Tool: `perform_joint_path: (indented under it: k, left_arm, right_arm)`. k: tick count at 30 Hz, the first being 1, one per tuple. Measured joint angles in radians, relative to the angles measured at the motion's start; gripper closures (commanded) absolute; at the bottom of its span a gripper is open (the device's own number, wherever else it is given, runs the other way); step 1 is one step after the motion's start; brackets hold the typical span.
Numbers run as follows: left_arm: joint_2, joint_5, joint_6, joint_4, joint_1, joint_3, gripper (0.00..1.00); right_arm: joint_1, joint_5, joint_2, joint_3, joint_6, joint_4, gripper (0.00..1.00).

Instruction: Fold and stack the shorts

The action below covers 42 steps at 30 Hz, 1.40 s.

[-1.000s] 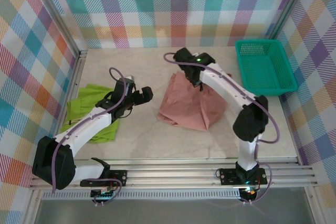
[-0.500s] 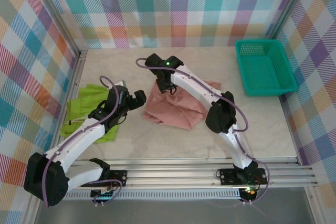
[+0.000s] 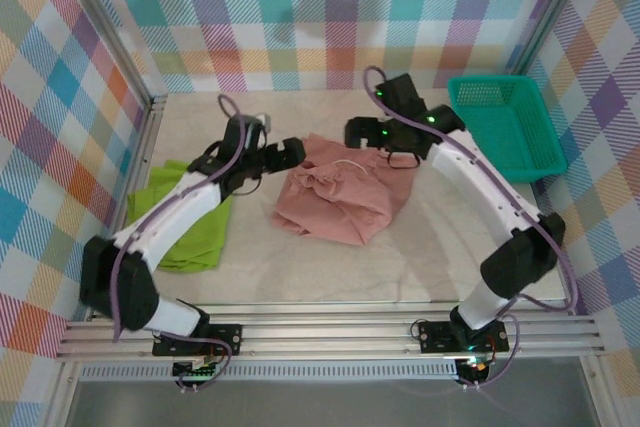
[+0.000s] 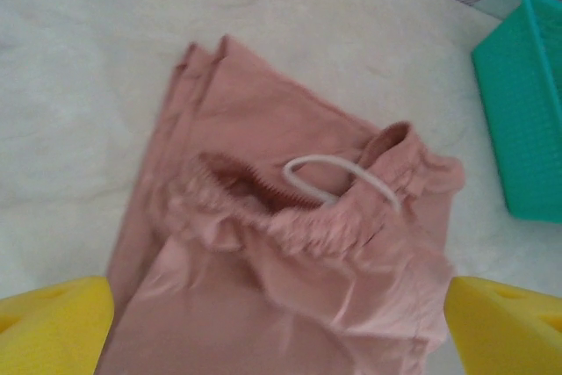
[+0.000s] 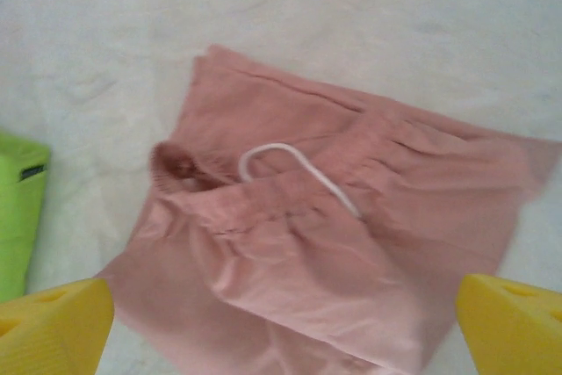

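Observation:
The salmon pink shorts (image 3: 338, 199) lie in a rumpled heap at mid-table, waistband up and white drawstring (image 4: 338, 177) looped on top. The lime green shorts (image 3: 185, 229) lie flat at the left, partly under my left arm. My left gripper (image 3: 287, 153) hovers open at the pink heap's left edge, its yellow fingertips (image 4: 53, 322) spread wide over the pink shorts (image 4: 290, 287). My right gripper (image 3: 358, 133) is open at the heap's far right corner. Its fingers (image 5: 514, 322) straddle the pink shorts (image 5: 334, 252) without touching them; the green shorts (image 5: 18, 208) show at the left edge.
A teal mesh basket (image 3: 505, 127) stands at the back right, also seen as the basket (image 4: 527, 103) in the left wrist view. Aluminium frame rails and plaid walls ring the table. Bare tabletop (image 3: 330, 267) lies in front of the pink heap.
The right gripper let go of the pink shorts and swung back to the right; the shorts dropped into a heap. The left gripper moved up and right to the heap's left edge.

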Motion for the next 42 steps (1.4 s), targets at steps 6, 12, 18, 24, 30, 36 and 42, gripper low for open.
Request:
perform_joint_path:
  k: [6,12,18,24,30,36,42]
  left_arm:
    - [0.325,0.011,-0.091,-0.135,-0.043,0.281,0.08]
    - [0.551,0.000,-0.222,-0.265,-0.088,0.434,0.15]
    - [0.651,-0.027,-0.298,-0.356,-0.100,0.537,0.22]
    - [0.666,-0.030,-0.330,-0.366,-0.104,0.556,0.69]
    - [0.662,-0.031,-0.333,-0.350,-0.105,0.528,0.88]
    - [0.620,-0.037,-0.328,-0.316,-0.106,0.396,0.95]
    - [0.580,-0.038,-0.327,-0.289,-0.106,0.339,0.97]
  right_arm:
    - [-0.029,-0.013,-0.038,-0.263,0.035,0.105,0.00]
    - [-0.064,-0.034,-0.085,-0.377,0.050,0.158,0.00]
    - [-0.109,-0.052,-0.150,-0.430,0.058,0.214,0.00]
    - [-0.130,-0.088,-0.151,-0.441,0.062,0.246,0.00]
    - [-0.140,-0.121,0.020,-0.274,0.058,0.246,0.12]
    - [-0.146,-0.105,0.273,-0.046,0.068,0.217,0.23]
    - [-0.156,-0.097,0.456,0.070,0.094,0.175,0.23]
